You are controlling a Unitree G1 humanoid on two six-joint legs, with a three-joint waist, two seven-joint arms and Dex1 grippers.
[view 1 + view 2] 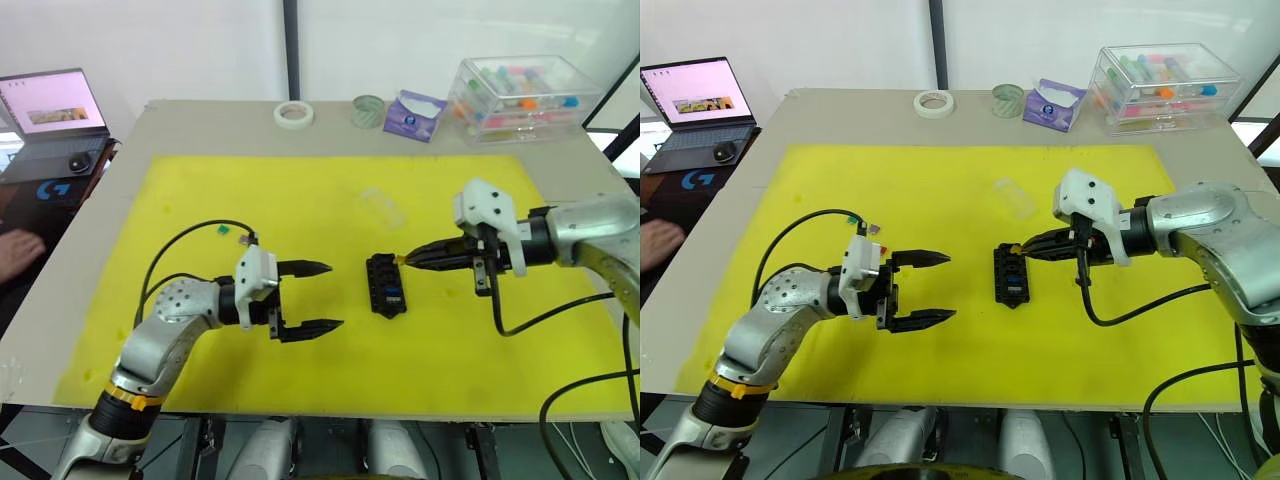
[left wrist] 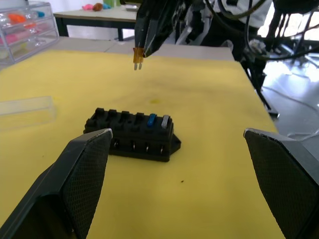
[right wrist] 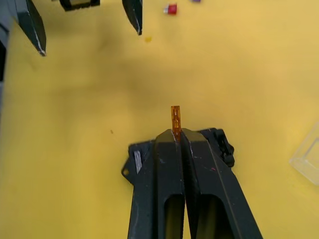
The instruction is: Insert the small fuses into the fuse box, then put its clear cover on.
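Left eye: I have the right gripper (image 1: 408, 260) pinching an orange fuse (image 1: 399, 260) just above the fuse box (image 1: 384, 285) mid-mat; left gripper (image 1: 325, 296) wide, empty. Left wrist: blue and grey fuses seated at one end, clear cover (image 2: 26, 110) lying beside the box. Right wrist: red fuse (image 3: 171, 9) loose on mat.

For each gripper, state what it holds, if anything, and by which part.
The right gripper pinches an orange fuse by its plastic body, metal blades pointing down above the fuse box. The left gripper is open and holds nothing.
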